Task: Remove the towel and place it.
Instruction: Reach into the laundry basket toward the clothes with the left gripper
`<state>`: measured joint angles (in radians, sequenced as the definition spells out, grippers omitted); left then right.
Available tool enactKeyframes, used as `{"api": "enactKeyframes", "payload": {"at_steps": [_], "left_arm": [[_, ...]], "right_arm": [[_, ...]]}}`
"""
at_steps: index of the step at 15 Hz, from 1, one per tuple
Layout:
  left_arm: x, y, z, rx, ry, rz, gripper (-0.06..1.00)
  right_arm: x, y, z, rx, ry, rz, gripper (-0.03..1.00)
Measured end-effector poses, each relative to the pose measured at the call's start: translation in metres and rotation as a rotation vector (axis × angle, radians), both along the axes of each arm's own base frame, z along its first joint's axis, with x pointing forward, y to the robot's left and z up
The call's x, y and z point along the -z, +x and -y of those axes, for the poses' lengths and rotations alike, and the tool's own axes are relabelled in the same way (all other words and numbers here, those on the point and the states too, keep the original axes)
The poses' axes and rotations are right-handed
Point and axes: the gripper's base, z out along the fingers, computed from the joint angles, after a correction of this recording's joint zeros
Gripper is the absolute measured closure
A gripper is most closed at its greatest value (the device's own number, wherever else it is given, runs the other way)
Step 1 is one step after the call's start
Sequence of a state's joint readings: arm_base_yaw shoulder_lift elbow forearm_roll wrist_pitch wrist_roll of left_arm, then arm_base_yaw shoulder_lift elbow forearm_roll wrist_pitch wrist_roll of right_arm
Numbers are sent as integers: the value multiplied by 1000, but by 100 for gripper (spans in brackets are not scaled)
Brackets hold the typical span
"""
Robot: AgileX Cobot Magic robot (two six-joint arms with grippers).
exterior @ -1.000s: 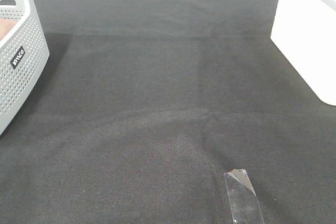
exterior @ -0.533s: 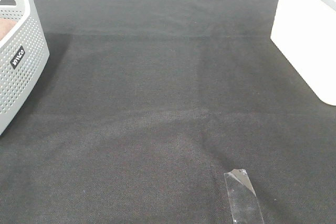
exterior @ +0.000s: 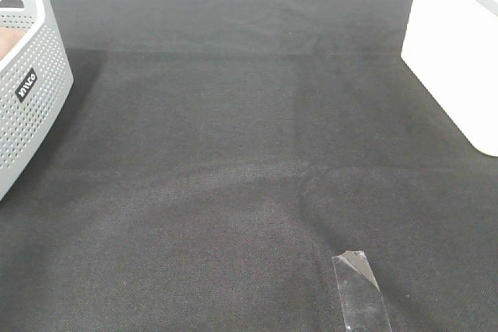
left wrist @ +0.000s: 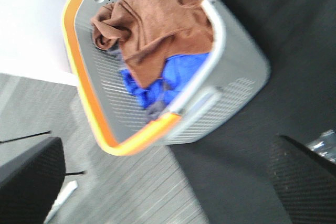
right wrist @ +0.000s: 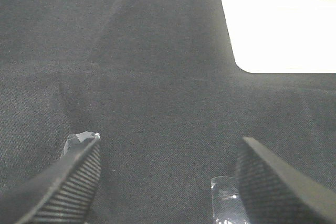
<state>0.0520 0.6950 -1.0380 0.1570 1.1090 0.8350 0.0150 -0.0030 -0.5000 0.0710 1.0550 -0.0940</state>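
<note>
The brown towel lies crumpled in a grey perforated laundry basket with an orange rim, on top of blue cloth. In the high view only a sliver of the towel shows inside the basket at the far left. My left gripper is open and empty, above and apart from the basket, over the table's edge and the floor. My right gripper is open and empty, high over the black table cloth. Neither gripper shows in the high view.
A white box stands at the right of the table and also shows in the right wrist view. A strip of clear tape lies on the black cloth near the front. Grey floor lies beside the basket.
</note>
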Motion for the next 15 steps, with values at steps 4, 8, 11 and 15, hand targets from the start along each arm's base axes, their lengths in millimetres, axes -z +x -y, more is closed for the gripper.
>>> {"api": "enactKeyframes", "payload": {"at_steps": [4, 8, 11, 15], "left_arm": [[-6, 145, -18, 31, 183, -271, -5], [69, 269, -54, 30, 206, -524, -5], [145, 328, -83, 57, 210, -678, -5], [191, 356, -88, 107, 223, -734, -5]], "right_arm": [[0, 0, 0, 0, 0, 0, 30], [0, 0, 0, 0, 0, 0, 30], [0, 0, 0, 0, 0, 0, 30], [0, 0, 0, 0, 0, 0, 30]]}}
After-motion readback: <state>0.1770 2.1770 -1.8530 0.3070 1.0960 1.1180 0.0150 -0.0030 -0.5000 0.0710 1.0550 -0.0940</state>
